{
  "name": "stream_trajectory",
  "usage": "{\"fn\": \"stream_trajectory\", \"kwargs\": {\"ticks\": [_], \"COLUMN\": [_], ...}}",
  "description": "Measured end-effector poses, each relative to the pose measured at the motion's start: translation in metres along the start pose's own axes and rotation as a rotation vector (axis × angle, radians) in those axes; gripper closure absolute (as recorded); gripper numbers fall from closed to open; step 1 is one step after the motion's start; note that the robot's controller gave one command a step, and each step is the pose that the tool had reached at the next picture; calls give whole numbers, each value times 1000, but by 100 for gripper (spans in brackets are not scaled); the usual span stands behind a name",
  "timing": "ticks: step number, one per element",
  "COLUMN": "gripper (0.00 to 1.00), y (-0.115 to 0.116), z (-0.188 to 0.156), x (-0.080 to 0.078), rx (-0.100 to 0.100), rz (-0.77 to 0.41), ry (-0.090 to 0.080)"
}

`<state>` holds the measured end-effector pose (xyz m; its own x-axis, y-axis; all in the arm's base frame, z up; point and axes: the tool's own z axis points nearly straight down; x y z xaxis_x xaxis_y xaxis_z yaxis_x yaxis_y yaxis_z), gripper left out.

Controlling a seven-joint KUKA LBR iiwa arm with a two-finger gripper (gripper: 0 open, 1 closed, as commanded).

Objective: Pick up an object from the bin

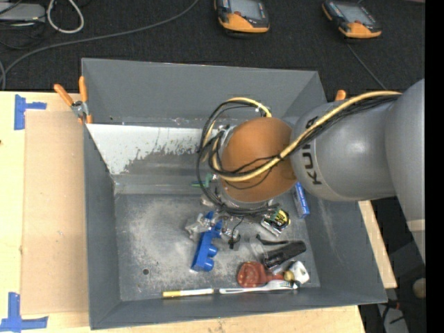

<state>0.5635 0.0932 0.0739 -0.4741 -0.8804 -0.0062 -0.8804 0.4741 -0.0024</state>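
Orange wrist cover [253, 159] mostly hides fingers [211, 222] over blue plastic obj [205, 250] — open/closed: can't tell.

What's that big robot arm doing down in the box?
The robot arm has its gripper low inside the grey bin, just over a blue plastic piece near the middle of the floor. Its orange cover hides whether it has grabbed anything. Close by lie a black tool-like thing, a reddish-brown lump and a thin stick along the front wall.
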Motion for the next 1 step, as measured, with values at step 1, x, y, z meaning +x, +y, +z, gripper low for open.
{"fn": "stream_trajectory", "kwargs": {"ticks": [1], "gripper": [100], "y": [0], "z": [0], "x": [0], "rx": [0], "rz": [1], "ry": [0]}}
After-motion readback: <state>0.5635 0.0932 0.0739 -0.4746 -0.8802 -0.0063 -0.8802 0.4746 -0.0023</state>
